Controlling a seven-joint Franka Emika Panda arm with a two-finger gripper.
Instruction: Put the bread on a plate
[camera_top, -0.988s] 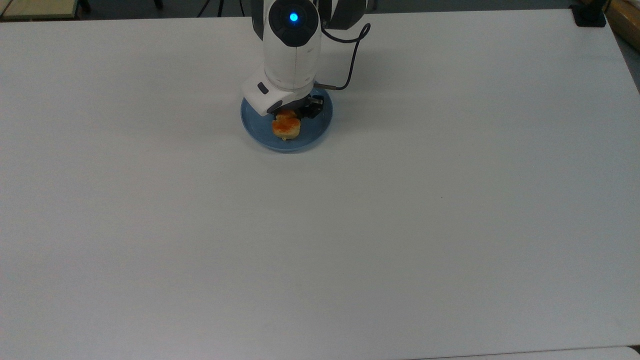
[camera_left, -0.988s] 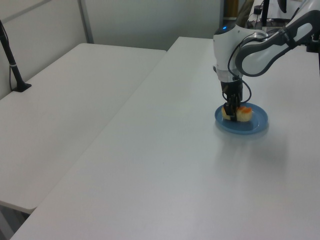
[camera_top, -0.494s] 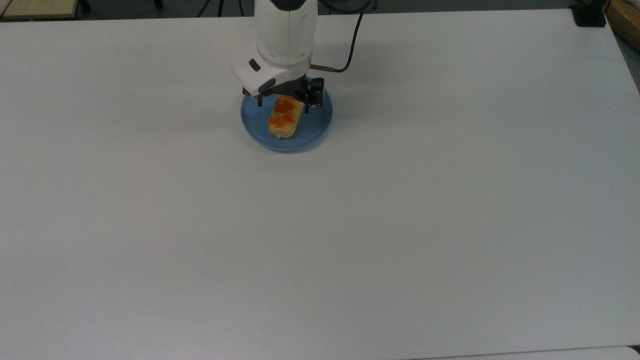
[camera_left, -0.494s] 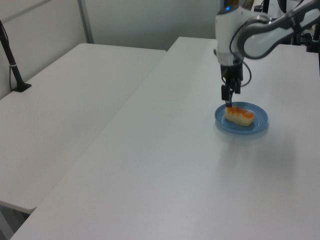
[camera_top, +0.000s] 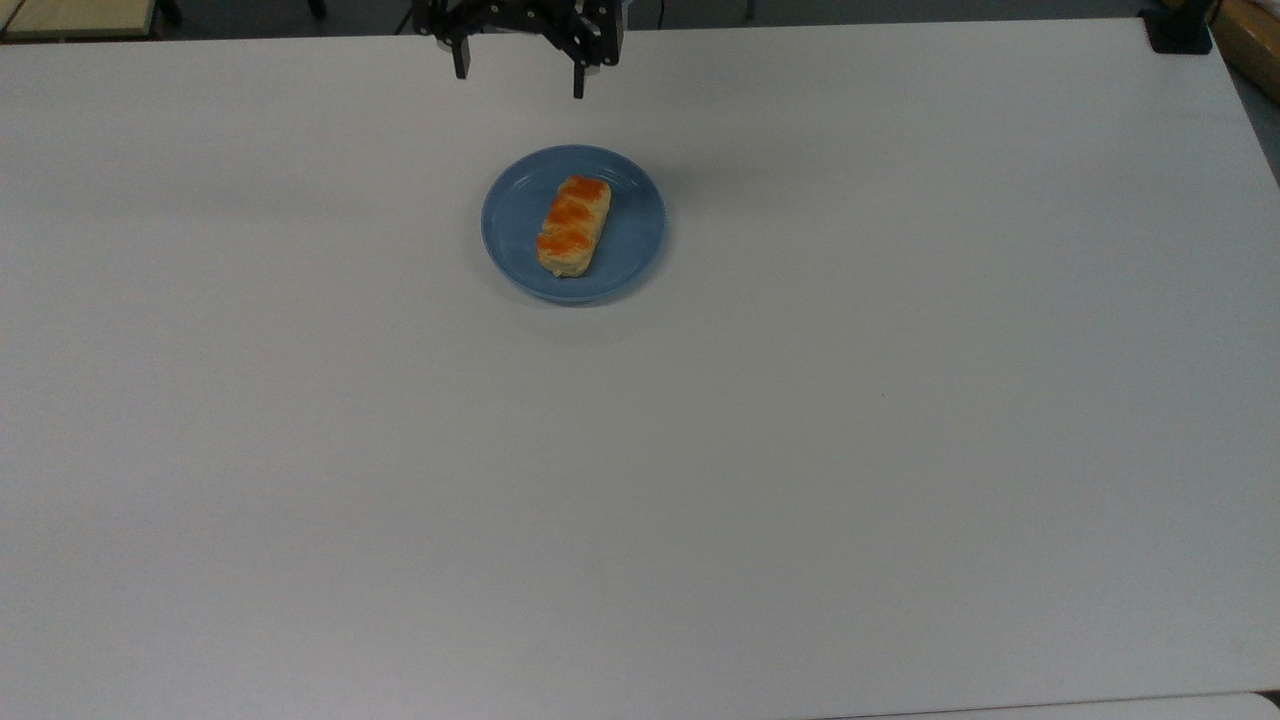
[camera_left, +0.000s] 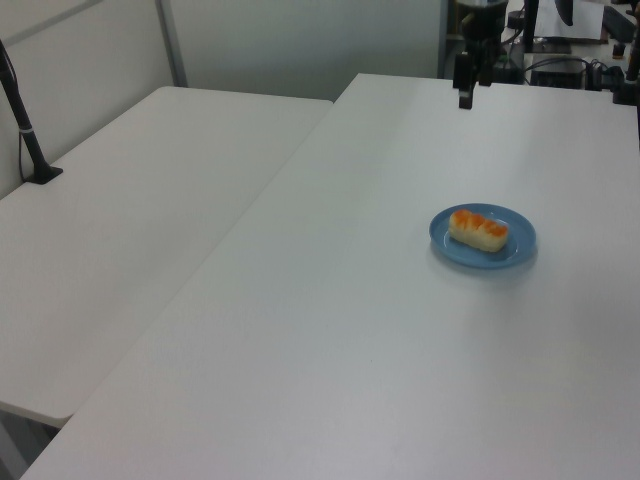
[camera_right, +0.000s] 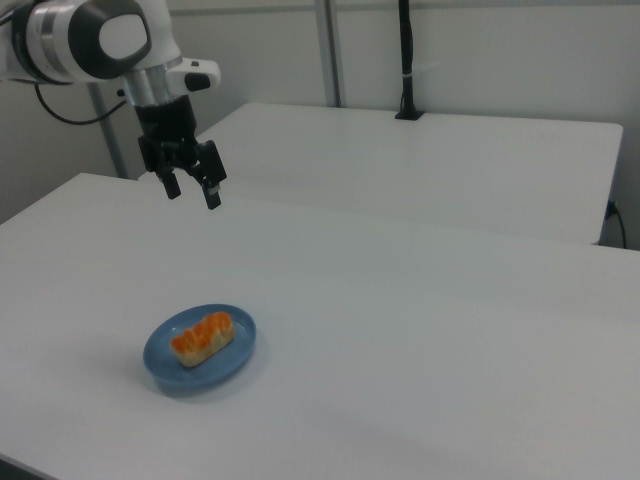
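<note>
- 2 white tables side by side: the big white matte table (camera_top: 700, 450) carries the scene, and a second white table (camera_left: 130, 200) butts against it on the left view's left, with a narrow seam between them.
- Room: pale partition walls behind; a black post on a black clamp base (camera_left: 30, 150) stands at the second table's far edge in the left view; a black block (camera_top: 1180, 30) sits at the big table's corner at the top view's upper right.
- Grey-floored background past the far edge in the top view, with a tan board (camera_top: 75, 18) at the top view's upper left.
- Black two-finger gripper (camera_right: 192, 188) on the white Franka arm (camera_right: 90, 40) hangs high above the table, well apart from the plate, toward the far edge in the top view.
- Jaws stand wide apart, fingers pointing down, nothing between them, touching nothing; in the top view 1 black finger (camera_top: 579, 80) shows clear of the other.
- Round shallow light-blue plate (camera_top: 630, 250) sits flat on the big table, in the upper middle of the top view.
- Small oblong pale-yellow bread with 3 orange-brown glazed bumps (camera_top: 573, 226) lies flat on the plate, inside the rim, a bit toward the top view's left of the plate's centre, long axis tilted slightly off vertical in the top view.
- Bumps face up.
</note>
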